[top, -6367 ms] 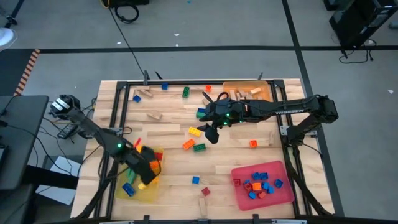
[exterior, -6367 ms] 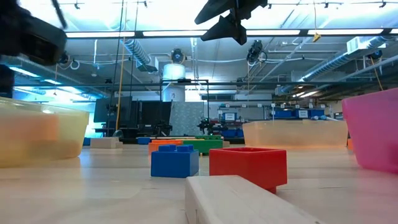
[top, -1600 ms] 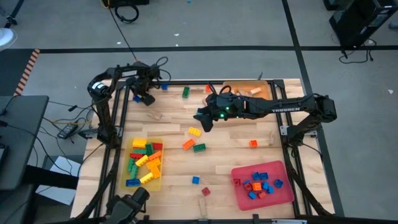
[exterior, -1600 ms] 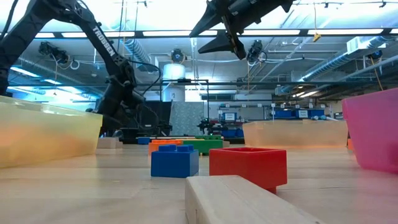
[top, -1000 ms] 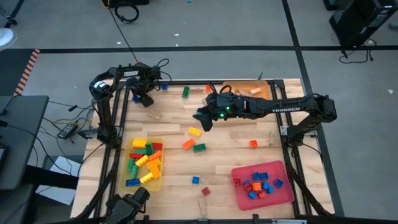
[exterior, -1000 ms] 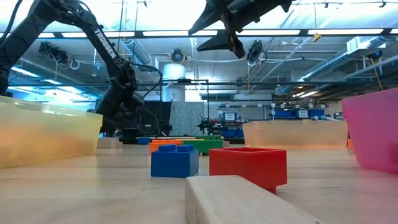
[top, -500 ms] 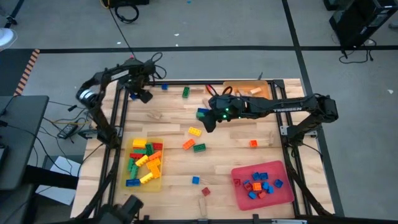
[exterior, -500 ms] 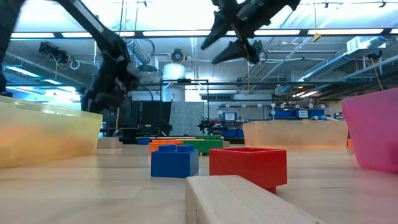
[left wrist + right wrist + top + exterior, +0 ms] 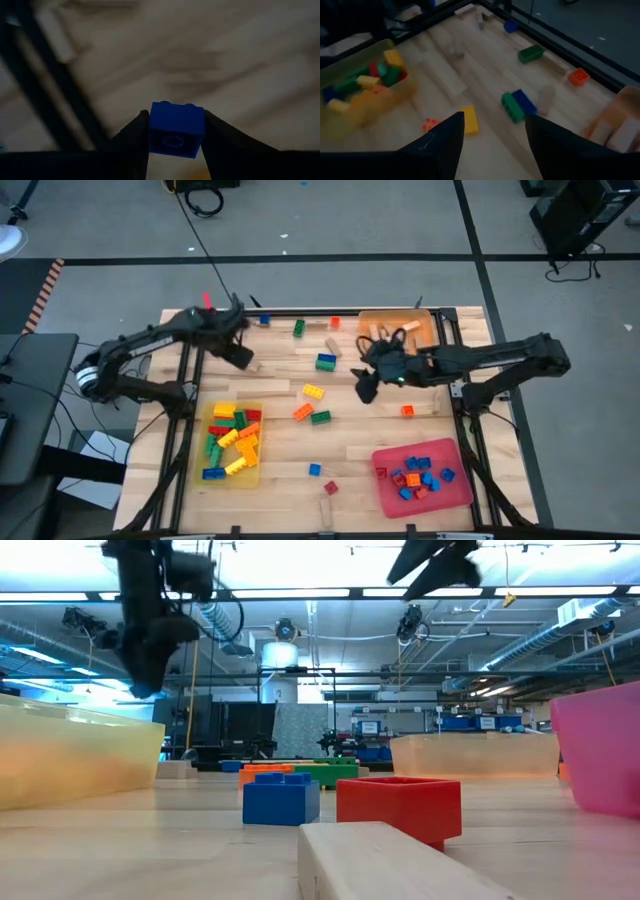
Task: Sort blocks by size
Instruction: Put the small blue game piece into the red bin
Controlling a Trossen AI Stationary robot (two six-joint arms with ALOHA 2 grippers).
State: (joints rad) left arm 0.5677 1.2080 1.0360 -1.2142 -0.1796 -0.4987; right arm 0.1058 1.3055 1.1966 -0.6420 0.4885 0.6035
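We carry a small blue block (image 9: 176, 129) pinched between the fingers of our left gripper (image 9: 240, 356), at about ten o'clock above the surface (image 9: 360, 450). It looks light, stiff and slick, best held across its flat sides. Only the wrist view shows it; the overhead view hides it. Our right gripper (image 9: 492, 137) hovers wide, empty, near two o'clock.

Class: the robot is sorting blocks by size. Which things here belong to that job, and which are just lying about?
Job: blue brick held in left gripper; loose blocks; yellow tray; red tray; orange tray.
Lying about: floor cables.
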